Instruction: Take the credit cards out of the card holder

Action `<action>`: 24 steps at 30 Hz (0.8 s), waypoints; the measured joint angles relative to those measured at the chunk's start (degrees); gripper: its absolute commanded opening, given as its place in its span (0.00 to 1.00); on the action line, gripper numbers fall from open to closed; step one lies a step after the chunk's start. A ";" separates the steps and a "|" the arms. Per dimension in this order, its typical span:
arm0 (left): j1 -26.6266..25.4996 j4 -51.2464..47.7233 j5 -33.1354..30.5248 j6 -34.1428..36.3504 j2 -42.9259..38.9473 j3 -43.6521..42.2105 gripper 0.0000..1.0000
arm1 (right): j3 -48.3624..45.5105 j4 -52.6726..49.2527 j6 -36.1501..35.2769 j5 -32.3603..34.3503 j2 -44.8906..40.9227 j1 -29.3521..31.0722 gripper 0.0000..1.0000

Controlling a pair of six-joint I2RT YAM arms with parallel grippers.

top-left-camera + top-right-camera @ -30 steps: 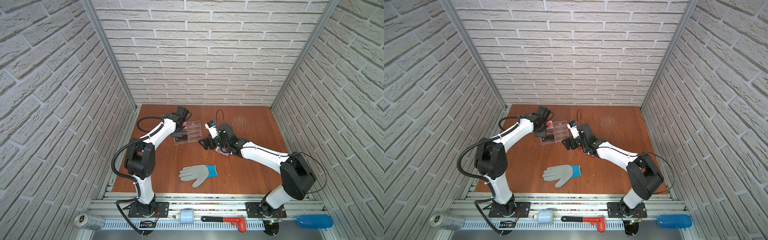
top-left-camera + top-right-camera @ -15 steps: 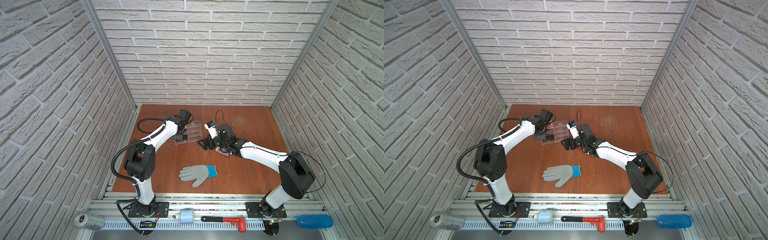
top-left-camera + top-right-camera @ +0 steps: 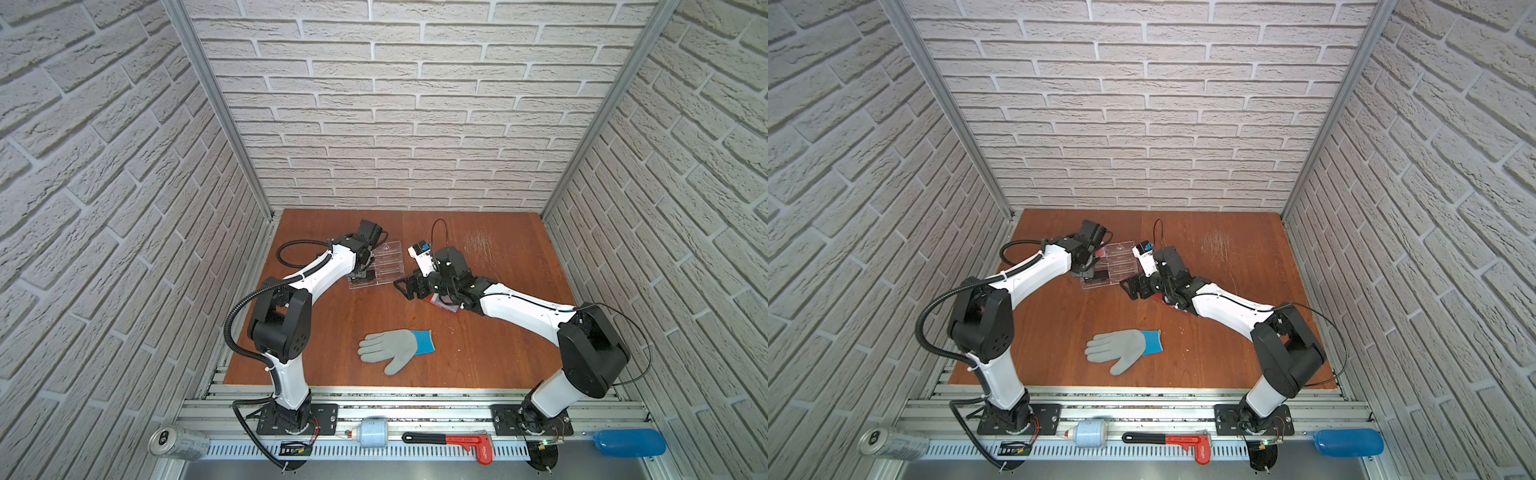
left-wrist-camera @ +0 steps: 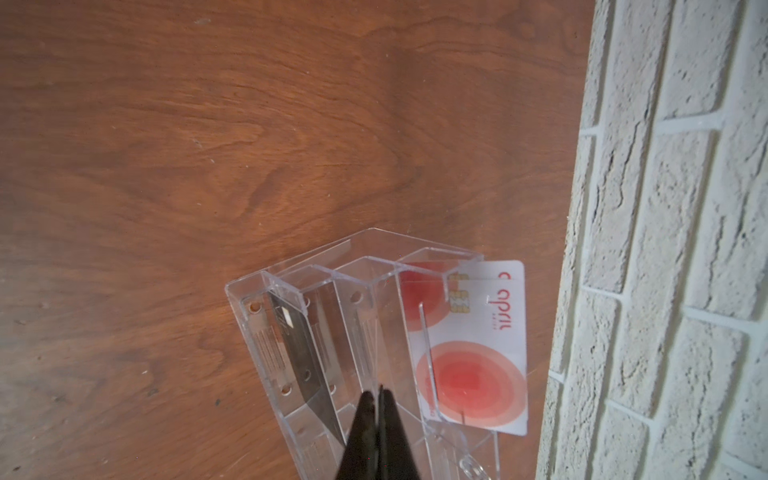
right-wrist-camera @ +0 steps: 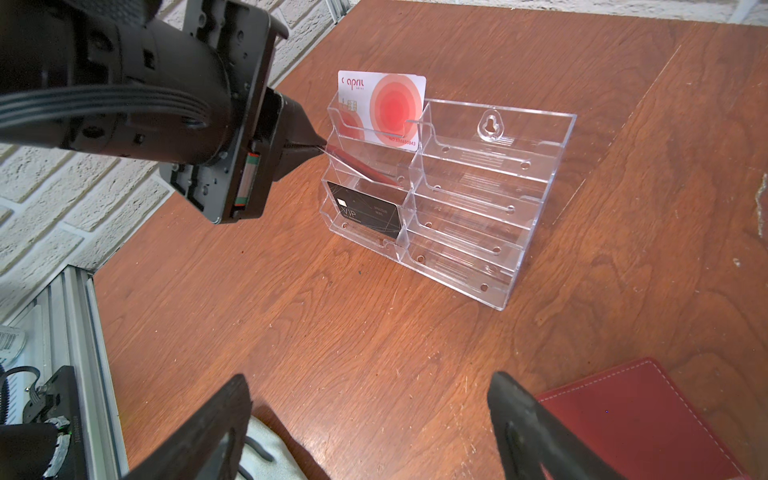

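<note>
Credit card [image 5: 361, 166], dark red, one counted, is clamped by one end between the closed fingertips of the left gripper [image 5: 318, 147]. Its long axis seemingly slants down from them into the clear stand [image 5: 478, 199], between one white card [image 5: 386, 104] and one black card [image 5: 365, 214]. One card holder [image 3: 441, 302] is laid flat at 4 o'clock of the stand, partly under the right gripper [image 5: 368, 384], whose fingers are spread apart. Compared with a second ago, the left gripper is shifted slightly at the stand.
</note>
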 measured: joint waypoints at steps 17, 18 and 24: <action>0.00 6.16 -1.20 -0.11 -1.31 -7.78 0.00 | 0.00 1.29 1.49 -1.49 0.13 0.00 0.90; 0.00 6.21 -1.31 -0.11 -1.31 -7.87 0.00 | 0.00 1.29 1.49 -1.53 0.13 0.00 0.90; 0.00 6.56 -1.64 -0.11 -1.31 -7.37 0.00 | 0.00 1.29 1.49 -1.68 0.13 0.00 0.90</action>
